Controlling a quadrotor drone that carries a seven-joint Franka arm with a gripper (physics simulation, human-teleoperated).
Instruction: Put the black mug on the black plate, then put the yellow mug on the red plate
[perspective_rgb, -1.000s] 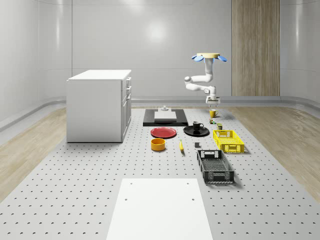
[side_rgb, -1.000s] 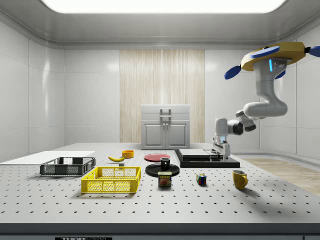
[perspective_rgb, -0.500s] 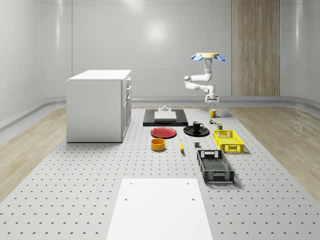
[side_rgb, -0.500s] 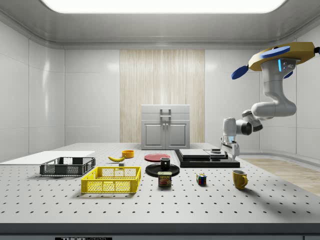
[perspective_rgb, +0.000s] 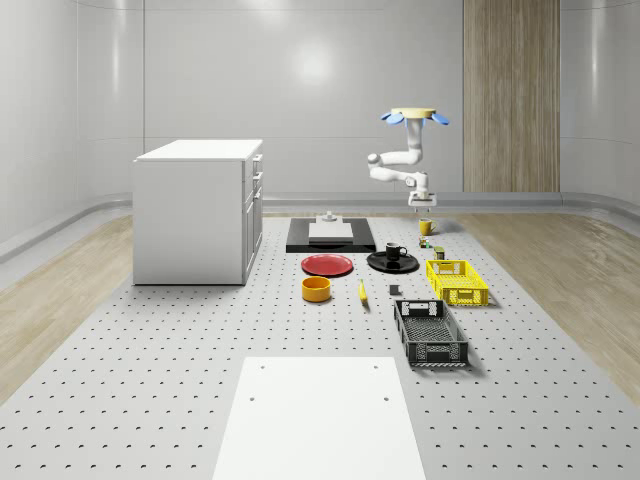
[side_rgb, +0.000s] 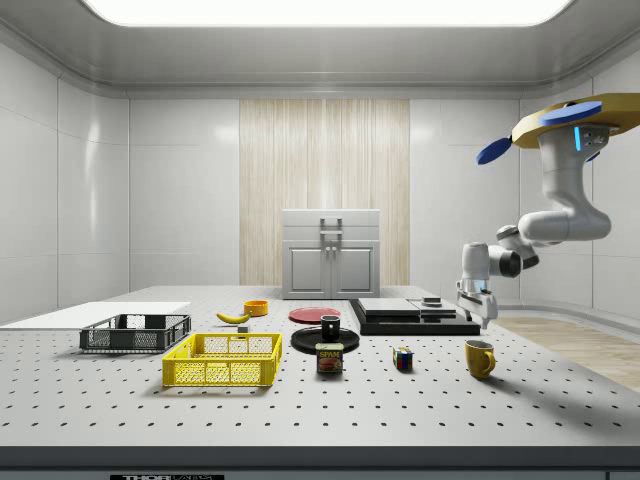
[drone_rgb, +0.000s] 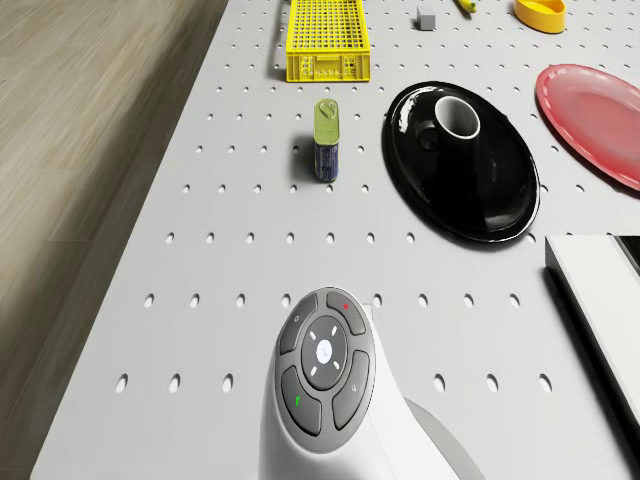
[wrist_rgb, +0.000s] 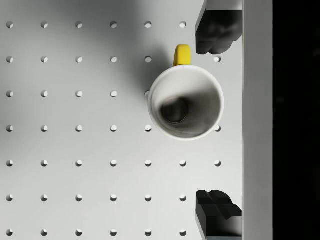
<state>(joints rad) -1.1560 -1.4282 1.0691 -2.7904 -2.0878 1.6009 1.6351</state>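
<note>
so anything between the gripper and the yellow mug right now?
Nothing. In the side view the gripper hangs just above the yellow mug with only air between. The wrist view looks straight down into the mug, unobstructed.

You see a matt grey perforated table (perspective_rgb: 150, 400) with a metal look. The black plate (drone_rgb: 500, 190) at your drone view's two o'clock is glossy, ceramic-like; the red plate (drone_rgb: 600, 120) beside it shines less. The yellow mug (wrist_rgb: 186, 102) has a smooth white inside. The yellow crate (drone_rgb: 328, 40) looks like plastic mesh. The floor (perspective_rgb: 60, 290) is wood-grained.
</note>
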